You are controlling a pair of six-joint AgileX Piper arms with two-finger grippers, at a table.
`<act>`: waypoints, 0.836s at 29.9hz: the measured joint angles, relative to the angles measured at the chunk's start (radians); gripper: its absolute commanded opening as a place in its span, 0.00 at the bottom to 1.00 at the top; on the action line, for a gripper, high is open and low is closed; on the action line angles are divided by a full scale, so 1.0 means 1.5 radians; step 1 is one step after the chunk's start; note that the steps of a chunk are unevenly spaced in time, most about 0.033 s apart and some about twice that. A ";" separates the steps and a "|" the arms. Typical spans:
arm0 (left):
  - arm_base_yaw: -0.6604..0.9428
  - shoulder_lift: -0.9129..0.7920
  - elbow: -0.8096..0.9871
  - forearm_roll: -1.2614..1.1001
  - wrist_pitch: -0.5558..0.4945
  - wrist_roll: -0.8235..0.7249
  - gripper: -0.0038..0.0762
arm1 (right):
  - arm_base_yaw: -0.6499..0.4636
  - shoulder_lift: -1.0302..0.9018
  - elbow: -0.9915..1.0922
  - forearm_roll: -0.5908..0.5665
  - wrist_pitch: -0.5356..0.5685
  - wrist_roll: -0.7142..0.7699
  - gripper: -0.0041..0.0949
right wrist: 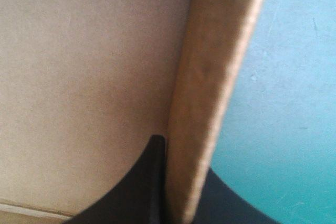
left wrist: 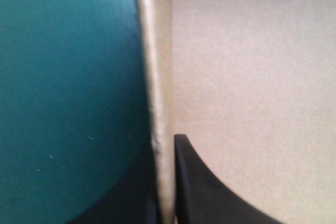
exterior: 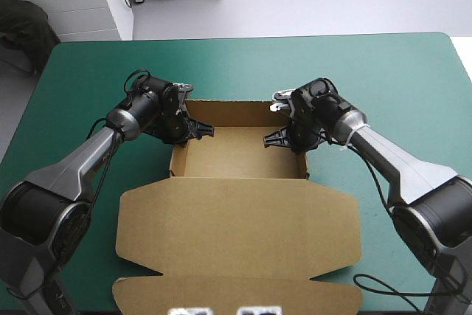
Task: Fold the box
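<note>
The brown box (exterior: pixel 240 154) stands as an open tray at mid-table, its lid (exterior: pixel 236 226) lying flat toward the near edge. My left gripper (exterior: pixel 184 127) is shut on the tray's left wall (left wrist: pixel 157 77), which runs up between its black fingers (left wrist: pixel 210 198). The tray floor (left wrist: pixel 252 103) lies on the inner side of that wall. On the opposite side, my right gripper (exterior: pixel 295 138) is shut on the right wall (right wrist: pixel 215 77). One of its fingers (right wrist: pixel 142 187) is inside the tray and the other outside.
The lid's outer flap (exterior: pixel 236 293) reaches almost to the table's near edge. Teal-green cover (exterior: pixel 74 108) shows on both sides of the tray and beyond its far wall (exterior: pixel 228 111).
</note>
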 measured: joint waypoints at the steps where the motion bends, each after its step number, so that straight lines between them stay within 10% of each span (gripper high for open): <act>1: 0.000 0.000 0.000 0.000 0.000 0.000 0.04 | -0.006 0.000 0.001 0.012 -0.002 -0.002 0.03; 17: 0.000 0.009 -0.005 0.001 0.001 0.000 0.04 | -0.050 0.001 0.001 0.082 -0.008 -0.023 0.04; 25: 0.000 0.012 -0.008 0.003 0.008 0.059 0.26 | -0.051 0.001 0.001 0.088 -0.004 -0.040 0.39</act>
